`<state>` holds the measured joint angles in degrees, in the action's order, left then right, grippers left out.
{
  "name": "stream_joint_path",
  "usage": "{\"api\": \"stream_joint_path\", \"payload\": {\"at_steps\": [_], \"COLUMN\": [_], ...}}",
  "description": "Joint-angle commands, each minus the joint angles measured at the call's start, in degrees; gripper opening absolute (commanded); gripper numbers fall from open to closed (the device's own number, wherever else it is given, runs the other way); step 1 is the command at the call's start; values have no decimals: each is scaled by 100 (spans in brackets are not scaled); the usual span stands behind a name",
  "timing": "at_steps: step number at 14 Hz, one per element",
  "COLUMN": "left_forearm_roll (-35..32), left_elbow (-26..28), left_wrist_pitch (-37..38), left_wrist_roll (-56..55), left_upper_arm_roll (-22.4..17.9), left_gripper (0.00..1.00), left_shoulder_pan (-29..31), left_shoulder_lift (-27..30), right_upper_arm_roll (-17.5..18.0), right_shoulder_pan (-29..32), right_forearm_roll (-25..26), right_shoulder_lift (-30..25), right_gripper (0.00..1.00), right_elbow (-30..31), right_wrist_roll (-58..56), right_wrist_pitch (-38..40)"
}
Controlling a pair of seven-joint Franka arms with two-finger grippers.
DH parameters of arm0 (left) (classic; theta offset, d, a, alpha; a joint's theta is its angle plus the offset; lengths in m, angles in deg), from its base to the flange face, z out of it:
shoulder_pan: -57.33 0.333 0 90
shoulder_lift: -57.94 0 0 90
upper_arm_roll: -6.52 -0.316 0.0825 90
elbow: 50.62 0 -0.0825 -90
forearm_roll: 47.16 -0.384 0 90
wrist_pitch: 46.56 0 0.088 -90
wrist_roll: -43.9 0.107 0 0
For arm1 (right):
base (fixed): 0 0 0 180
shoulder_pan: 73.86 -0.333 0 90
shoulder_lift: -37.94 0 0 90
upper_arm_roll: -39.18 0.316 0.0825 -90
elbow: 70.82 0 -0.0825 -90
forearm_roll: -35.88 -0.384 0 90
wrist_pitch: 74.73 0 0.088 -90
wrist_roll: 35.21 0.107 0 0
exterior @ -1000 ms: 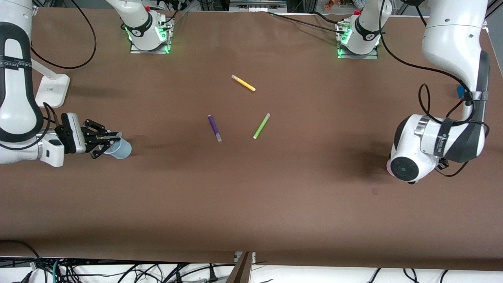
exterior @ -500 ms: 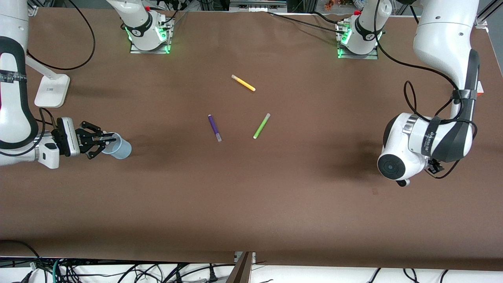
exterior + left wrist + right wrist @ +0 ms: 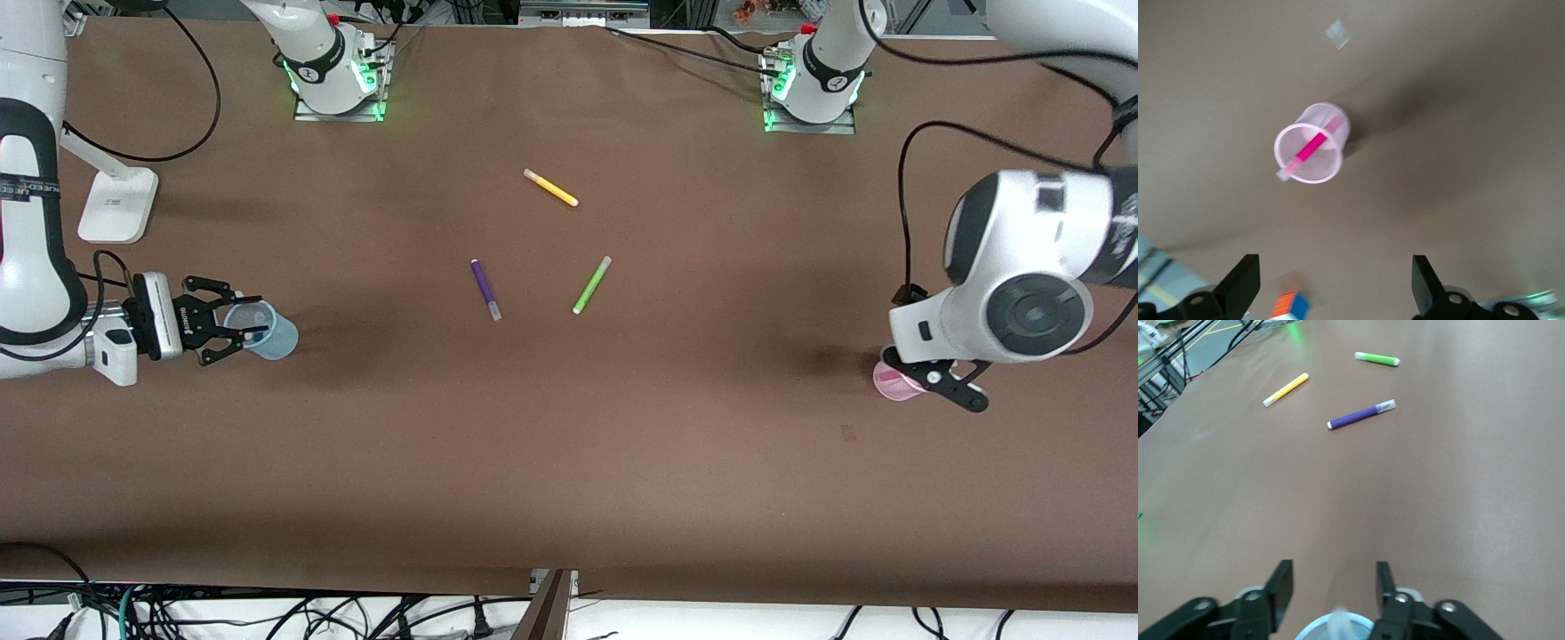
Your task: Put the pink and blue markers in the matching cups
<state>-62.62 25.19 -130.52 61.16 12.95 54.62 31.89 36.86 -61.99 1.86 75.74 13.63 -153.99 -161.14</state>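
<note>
**A:** So where's everything sitting? The pink marker is seen leaning inside the pale pink cup, cap end poking over the rim, at the left arm's end of the table. The left gripper is held above the cup, fingers spread wide, nothing gripped.

**B:** And the pale blue cup is stood at the right arm's end, with the right gripper above its rim, fingers parted over it, nothing clamped. A pale cap is glimpsed inside from the right wrist view, so the blue marker is probably in there, though its color can't be made out.

**A:** Compared with a second ago, the left arm has been lifted and swung away, so the pink cup is uncovered. The right gripper has been pulled back slightly.

**B:** Purple marker, lime green marker and yellow marker are left untouched mid-table.
</note>
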Motion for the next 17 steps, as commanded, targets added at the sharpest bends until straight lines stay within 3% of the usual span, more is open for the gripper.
{"api": "stream_joint_path", "payload": {"at_steps": [1, 6, 10, 17], "left_forearm_roll": [614, 1536, 1546, 1616], "left_elbow": [127, 636, 1724, 2122], "left_wrist_pitch": [11, -103, -971, -1280], "left_wrist_roll": [-897, -1164, -1663, -1630], "left_upper_arm_roll": [16, 34, 43, 139], "left_gripper": [100, 100, 100, 100], "left_shoulder_pan": [42, 314, 315, 420], "left_shoulder_lift": [530, 1592, 2445, 2754], "right_upper_arm_roll": [66, -22, -66, 4], "right_shoulder_pan": [96, 96, 44, -773], "right_forearm_roll": [-114, 61, 649, 2477], "right_shoulder_lift": [-193, -282, -290, -1141], "right_gripper": [100, 100, 100, 100], "right_elbow": [-77, -656, -1289, -1449], "right_wrist_roll": [800, 3198, 4975, 8461], "right_wrist_pitch": [203, 633, 818, 959]}}
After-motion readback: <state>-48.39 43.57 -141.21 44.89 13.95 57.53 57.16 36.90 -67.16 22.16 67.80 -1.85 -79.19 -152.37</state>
